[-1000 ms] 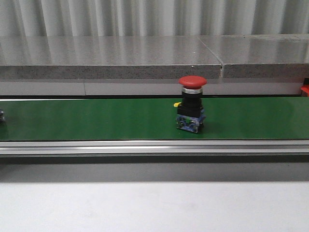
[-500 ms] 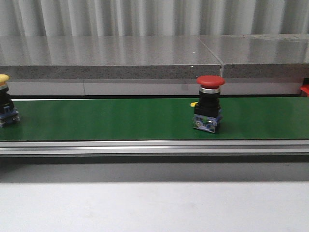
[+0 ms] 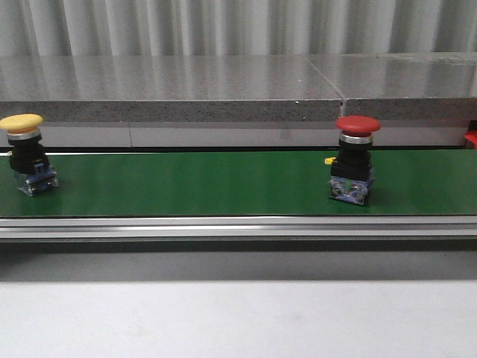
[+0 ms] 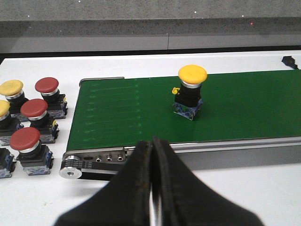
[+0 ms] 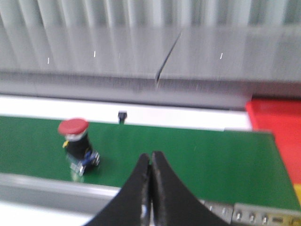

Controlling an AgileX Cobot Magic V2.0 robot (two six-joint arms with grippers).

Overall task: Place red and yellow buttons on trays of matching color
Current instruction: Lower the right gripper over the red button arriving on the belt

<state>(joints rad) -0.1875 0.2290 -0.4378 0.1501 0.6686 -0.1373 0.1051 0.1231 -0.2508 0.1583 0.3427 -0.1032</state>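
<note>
A red button [image 3: 356, 156] stands upright on the green belt [image 3: 194, 183], right of centre; the right wrist view shows the red button [image 5: 75, 141] too. A yellow button [image 3: 26, 153] stands at the belt's far left, and the yellow button [image 4: 190, 92] also shows in the left wrist view. My left gripper [image 4: 152, 141] is shut and empty, hanging over the belt's near rail, short of the yellow button. My right gripper [image 5: 151, 155] is shut and empty, over the belt's near edge beside the red button. A red tray [image 5: 277, 127] lies past the belt's end.
Several spare red and yellow buttons [image 4: 33, 113] stand on the white table beside the belt's roller end [image 4: 70, 167]. A grey stone ledge [image 3: 223, 89] runs behind the belt. A small black part [image 5: 122, 115] lies on the white strip behind it.
The red button has ridden the belt to the right. The yellow button has come into view from the left edge and moved right.
</note>
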